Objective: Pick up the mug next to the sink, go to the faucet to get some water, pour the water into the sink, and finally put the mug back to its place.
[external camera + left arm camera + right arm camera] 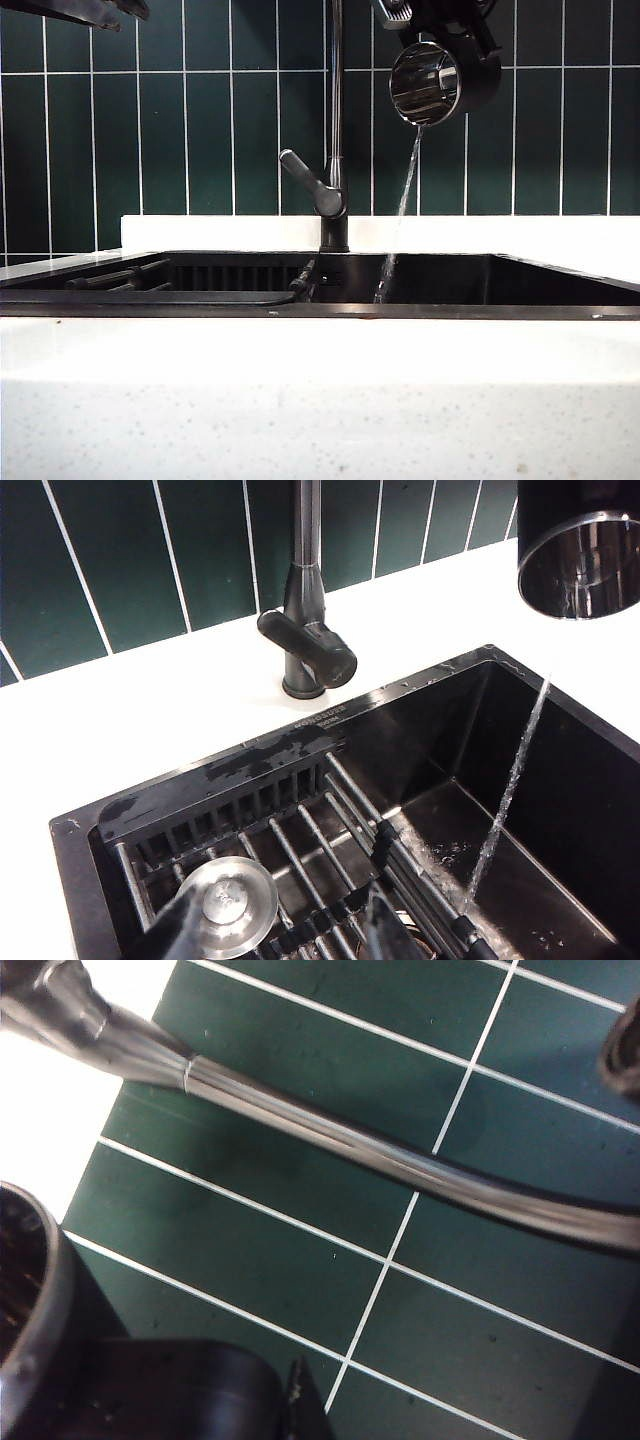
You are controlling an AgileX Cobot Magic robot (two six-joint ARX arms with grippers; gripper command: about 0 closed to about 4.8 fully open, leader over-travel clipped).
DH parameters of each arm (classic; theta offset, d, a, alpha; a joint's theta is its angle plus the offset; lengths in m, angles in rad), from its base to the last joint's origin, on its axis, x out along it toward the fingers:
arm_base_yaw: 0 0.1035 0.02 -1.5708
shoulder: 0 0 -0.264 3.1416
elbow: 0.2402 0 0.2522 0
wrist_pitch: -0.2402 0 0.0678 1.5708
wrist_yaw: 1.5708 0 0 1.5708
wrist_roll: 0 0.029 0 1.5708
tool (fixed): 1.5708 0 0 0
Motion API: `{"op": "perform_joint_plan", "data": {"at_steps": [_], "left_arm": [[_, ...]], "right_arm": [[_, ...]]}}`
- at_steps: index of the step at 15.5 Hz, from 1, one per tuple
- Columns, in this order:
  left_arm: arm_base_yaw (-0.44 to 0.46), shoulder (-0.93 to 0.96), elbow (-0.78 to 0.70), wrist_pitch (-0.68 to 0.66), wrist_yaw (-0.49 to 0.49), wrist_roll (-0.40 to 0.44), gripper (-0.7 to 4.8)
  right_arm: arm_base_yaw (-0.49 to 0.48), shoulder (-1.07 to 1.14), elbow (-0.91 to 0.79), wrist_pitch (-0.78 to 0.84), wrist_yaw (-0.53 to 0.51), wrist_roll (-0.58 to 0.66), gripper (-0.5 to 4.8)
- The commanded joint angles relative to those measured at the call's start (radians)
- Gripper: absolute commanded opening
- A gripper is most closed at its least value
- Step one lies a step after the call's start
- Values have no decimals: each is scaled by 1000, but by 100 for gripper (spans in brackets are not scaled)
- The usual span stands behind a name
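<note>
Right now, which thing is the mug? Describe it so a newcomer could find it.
Start at the sink and follow the faucet pipe upward. High to its right, the right claw holds the mug tipped sideways. It is the only black cylinder with a shiny metal inside, and water streams from its rim.

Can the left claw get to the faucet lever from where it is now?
Probably yes: the left claw hangs open over the sink, nothing stands between it and the lever, and the mug pours off to the side.
</note>
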Motion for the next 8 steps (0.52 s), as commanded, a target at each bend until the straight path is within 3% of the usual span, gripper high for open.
{"op": "perform_joint_plan", "data": {"at_steps": [1,2,5,6,8], "left_arm": [[-1,-21,0,5,3,-23,205],[-1,-24,0,6,2,-24,205],[-1,-29,0,1,-4,-24,205],[-1,-29,0,-3,-4,-23,205],[-1,-29,0,-13,-4,-23,205]], "right_arm": [[8,-19,6,26,10,5,-2],[7,-19,6,26,17,43,-2],[-1,-19,7,42,100,343,-2],[-23,-21,7,50,106,536,-2],[-55,-24,7,49,141,792,-2]]}}
